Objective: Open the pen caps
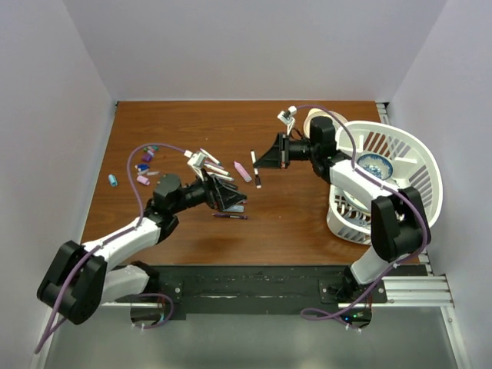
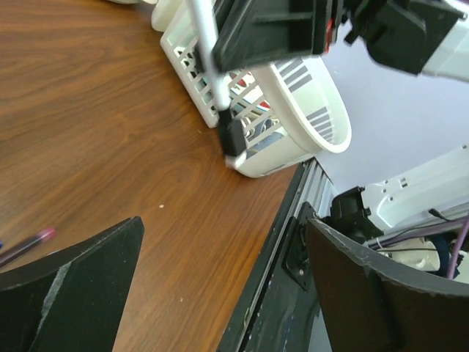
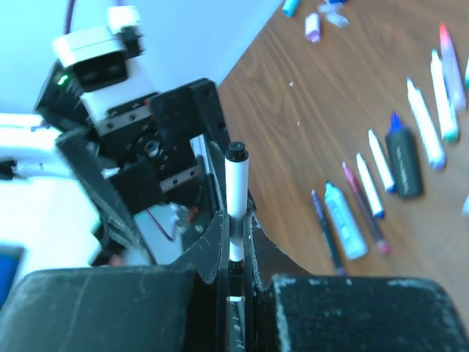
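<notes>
Look there: the right gripper (image 1: 261, 159) is clamped tight on a white pen (image 1: 254, 163). The barrel runs far to near, and the black cap (image 1: 258, 184) at the near end pokes towards the left gripper (image 1: 231, 196). That one gapes wide with nothing in it, just near-left of the cap and not touching. It's the arm placed for the pull, I'd say. Its wrist view puts the cap (image 2: 233, 136) straight ahead, beyond the spread fingers (image 2: 80, 293). The overhead view shows both the loose caps (image 1: 144, 165) at far left and the spare pens (image 1: 217, 167).
</notes>
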`<state>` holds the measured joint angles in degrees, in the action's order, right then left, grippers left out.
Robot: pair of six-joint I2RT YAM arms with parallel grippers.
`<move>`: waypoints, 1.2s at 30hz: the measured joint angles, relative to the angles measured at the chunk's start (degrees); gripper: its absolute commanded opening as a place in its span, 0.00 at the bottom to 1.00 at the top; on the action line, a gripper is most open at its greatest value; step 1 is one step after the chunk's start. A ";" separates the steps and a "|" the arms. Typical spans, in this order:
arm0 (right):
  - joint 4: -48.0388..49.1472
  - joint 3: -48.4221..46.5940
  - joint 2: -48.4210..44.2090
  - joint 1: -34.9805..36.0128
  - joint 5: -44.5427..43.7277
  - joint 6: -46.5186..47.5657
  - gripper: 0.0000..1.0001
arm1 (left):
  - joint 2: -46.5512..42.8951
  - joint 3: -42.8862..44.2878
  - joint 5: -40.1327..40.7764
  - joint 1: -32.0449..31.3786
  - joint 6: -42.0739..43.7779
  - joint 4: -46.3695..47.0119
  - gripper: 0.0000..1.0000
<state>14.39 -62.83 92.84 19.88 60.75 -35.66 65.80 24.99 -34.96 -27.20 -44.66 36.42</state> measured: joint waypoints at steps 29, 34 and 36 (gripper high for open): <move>0.85 6.27 -6.78 -0.20 -11.85 -3.58 0.00 | 18.43 16.37 13.99 -11.72 -4.42 -1.68 0.00; -2.25 1.66 -3.10 -1.62 -8.41 -6.60 0.00 | 19.23 14.80 13.75 -11.43 -6.32 3.15 0.00; -2.86 0.68 -1.18 -1.51 -7.19 -7.96 0.00 | 18.99 13.00 14.14 -11.17 -6.93 4.74 0.00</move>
<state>11.53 -62.15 91.66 18.37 53.56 -43.62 84.79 38.00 -20.82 -38.37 -51.59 41.17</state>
